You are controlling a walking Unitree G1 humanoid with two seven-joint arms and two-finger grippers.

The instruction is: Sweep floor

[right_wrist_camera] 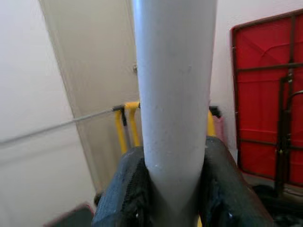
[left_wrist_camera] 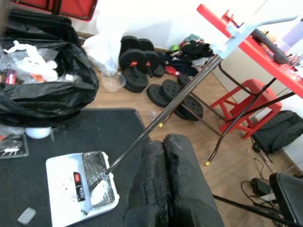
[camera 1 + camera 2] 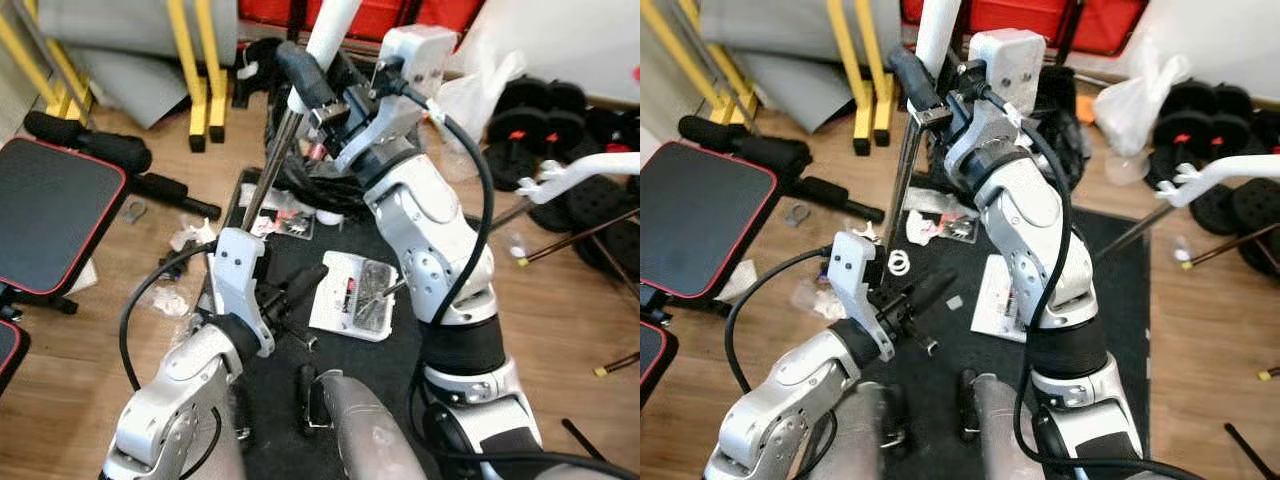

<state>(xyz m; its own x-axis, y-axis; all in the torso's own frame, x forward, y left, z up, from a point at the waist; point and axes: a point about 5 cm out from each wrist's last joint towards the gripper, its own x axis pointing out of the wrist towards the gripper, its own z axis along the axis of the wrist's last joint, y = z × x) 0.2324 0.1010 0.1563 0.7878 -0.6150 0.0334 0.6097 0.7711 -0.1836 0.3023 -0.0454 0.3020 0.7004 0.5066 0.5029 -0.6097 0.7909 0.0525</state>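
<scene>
Your right gripper (image 1: 173, 189) has its jaws clamped around the pale broom handle (image 3: 330, 30), top centre of the head views. Your left gripper (image 2: 165, 165), lower centre, has its jaws pressed together on nothing. The dustpan (image 3: 350, 295) sits mid-frame on the black mat (image 3: 380, 370), with some litter in it. Wrappers (image 3: 190, 237) still lie at the mat's left edge, so I'd judge most sweeping remains.
</scene>
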